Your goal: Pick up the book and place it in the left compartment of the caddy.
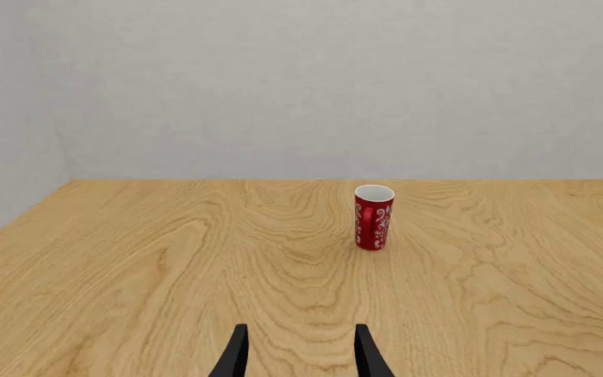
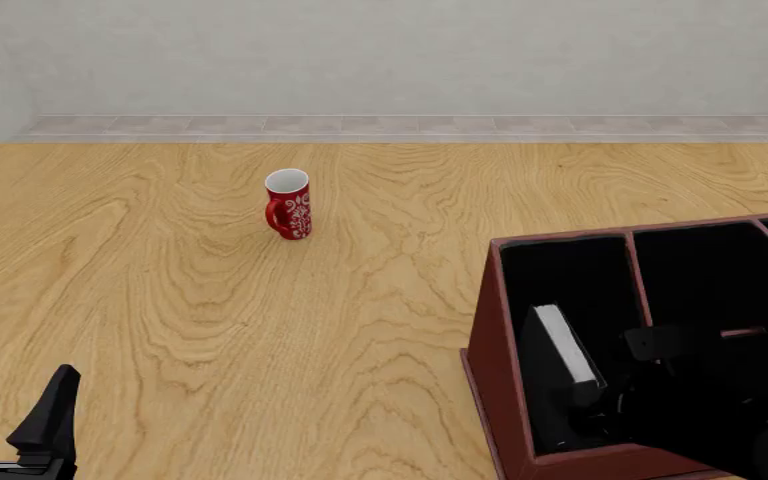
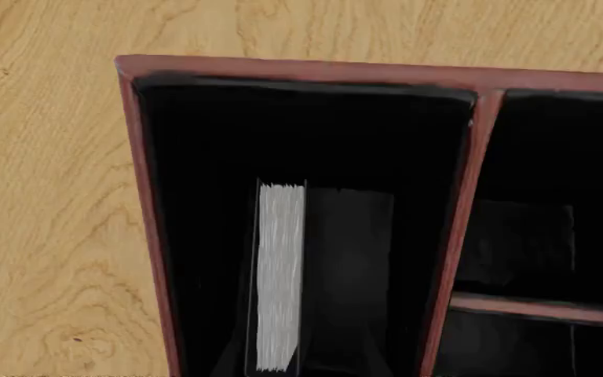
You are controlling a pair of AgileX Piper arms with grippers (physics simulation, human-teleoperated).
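Note:
The thin black book (image 2: pixel 564 350) with white page edges (image 3: pixel 280 275) stands leaning inside the left compartment (image 2: pixel 571 275) of the dark red-brown caddy (image 2: pixel 488 345), near its front end. My right gripper (image 2: pixel 608 408) hangs over that compartment. In the right wrist view its dark fingers (image 3: pixel 373 363) show faintly, spread on either side of the book, so it looks open. The caddy rim (image 3: pixel 312 69) and the compartment's black floor (image 3: pixel 312 133) show there too. My left gripper (image 2: pixel 11 415) is open and empty, low over the table at the near left (image 1: pixel 299 357).
A tall red mug (image 2: pixel 288 203) with white swirls stands upright on the wooden table at the middle left, ahead of the left gripper (image 1: pixel 373 217). The caddy's right sections (image 2: pixel 698 270) are split by a crossbar (image 3: pixel 537 308). A grey wall stands behind the table's far edge.

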